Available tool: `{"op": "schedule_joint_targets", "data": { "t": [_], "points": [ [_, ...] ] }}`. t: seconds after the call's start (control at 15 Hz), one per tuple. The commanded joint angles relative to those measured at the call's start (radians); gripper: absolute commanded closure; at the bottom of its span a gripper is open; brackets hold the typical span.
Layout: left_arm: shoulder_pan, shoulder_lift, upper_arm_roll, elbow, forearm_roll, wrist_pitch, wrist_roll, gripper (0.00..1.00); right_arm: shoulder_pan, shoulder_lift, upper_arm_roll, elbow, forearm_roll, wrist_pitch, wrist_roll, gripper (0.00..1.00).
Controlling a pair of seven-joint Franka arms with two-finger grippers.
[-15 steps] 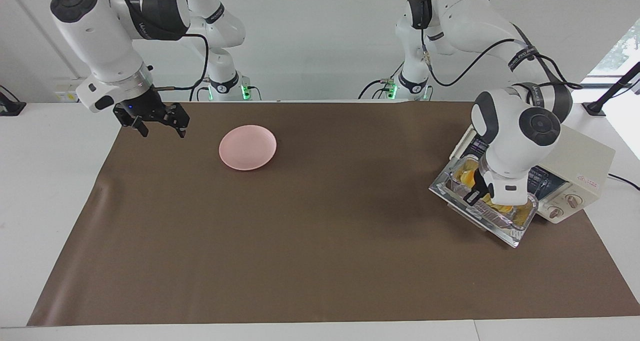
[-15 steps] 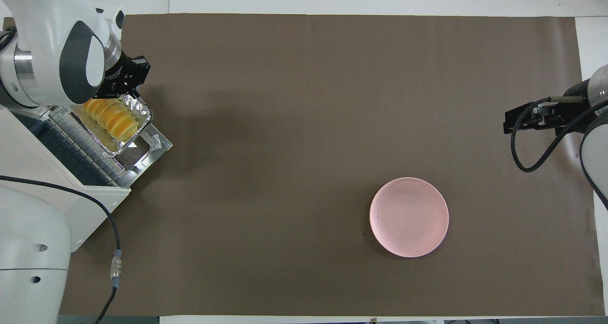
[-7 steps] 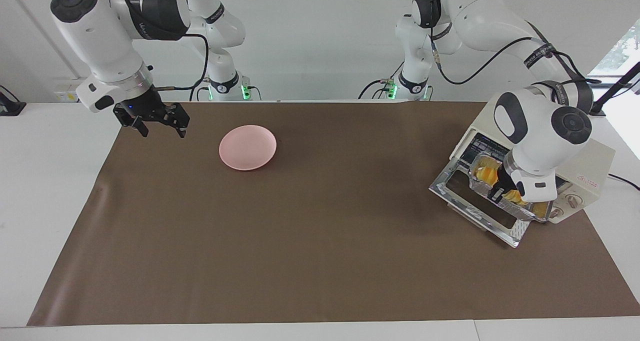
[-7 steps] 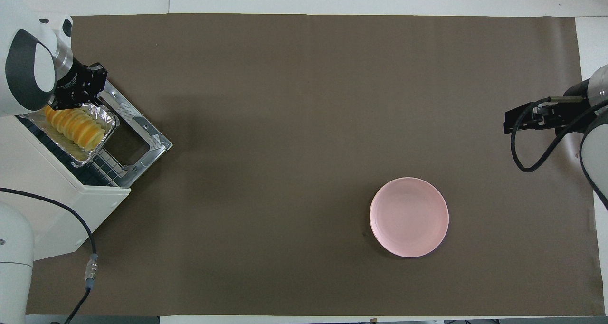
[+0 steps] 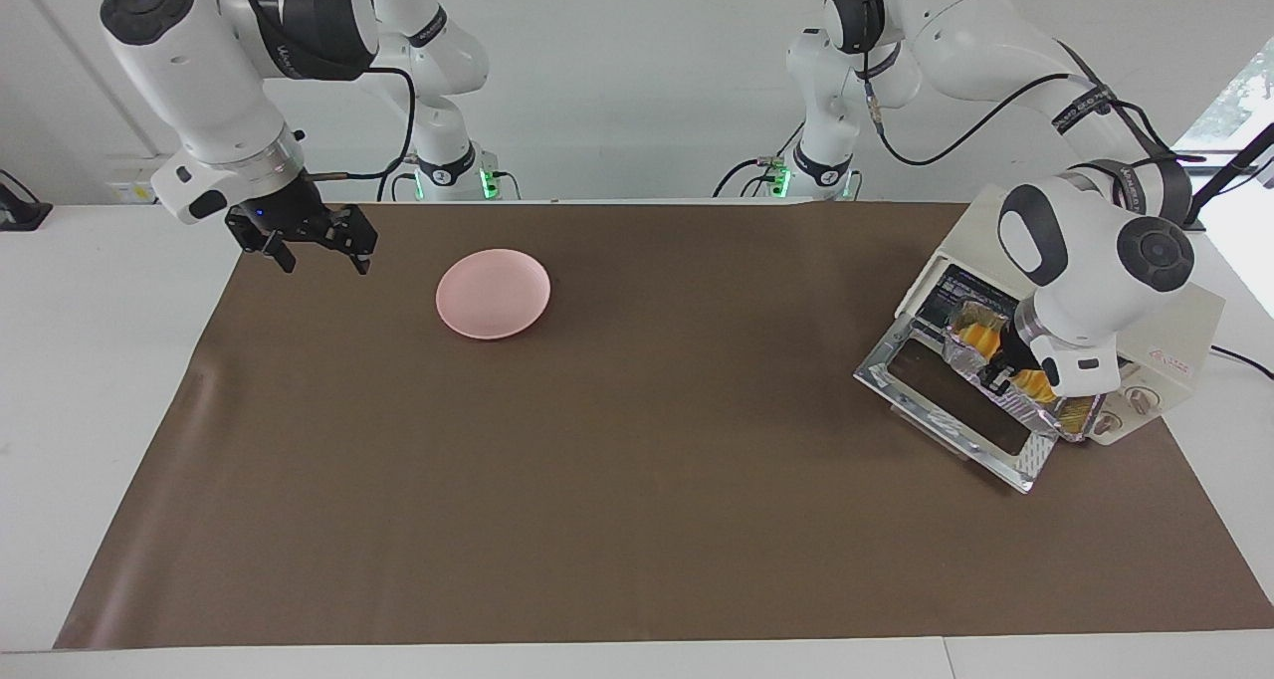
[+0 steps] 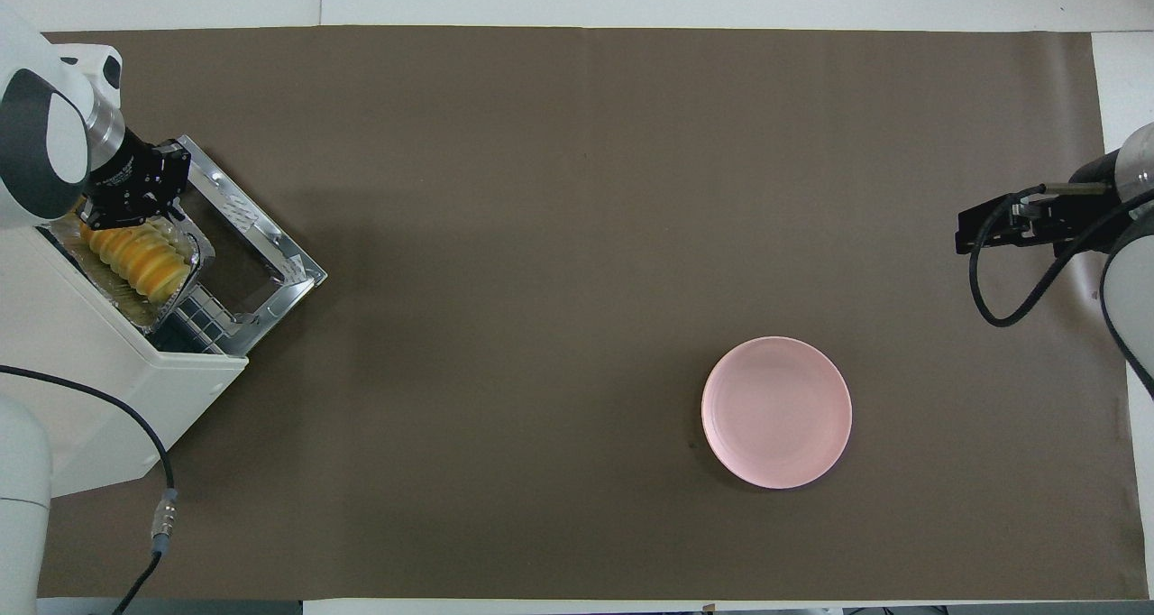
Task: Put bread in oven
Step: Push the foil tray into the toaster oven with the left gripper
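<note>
Pinching rim of crinkled silver foil tray (image 5: 1005, 385), left gripper (image 5: 998, 372) fingers pressed together at mouth of cream-white boxy toaster oven (image 5: 1179, 345). Golden ridged bread loaf (image 6: 135, 259) lying in tray just under fingertips, tray partly inside on dark wire rack (image 6: 194, 313), partly over dropped glass door (image 5: 960, 410). Right gripper (image 5: 314, 251) waiting, fingers spread, over brown mat (image 5: 597, 480) edge, round pink plate (image 5: 493, 293) near. Wide bare mat between both grippers.

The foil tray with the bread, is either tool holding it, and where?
The left tool is shut on the foil tray's rim, at its end away from the robots. The right tool holds nothing.
</note>
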Motion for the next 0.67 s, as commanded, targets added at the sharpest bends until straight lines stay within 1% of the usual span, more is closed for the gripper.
{"op": "schedule_joint_targets", "data": {
  "t": [0.0,0.33,0.6],
  "points": [
    [-0.032,-0.051,0.019,-0.068,0.024,0.007,-0.032,1.00,-0.017,-0.018,0.013,-0.017,-0.014,0.006,-0.014,0.00],
    [-0.077,-0.059,0.020,-0.083,0.024,0.009,-0.075,1.00,-0.017,-0.018,0.013,-0.017,-0.014,0.006,-0.014,0.00],
    [-0.065,-0.061,0.029,-0.088,0.027,-0.008,-0.064,1.00,-0.017,-0.018,0.013,-0.017,-0.014,0.006,-0.014,0.00]
  ]
}}
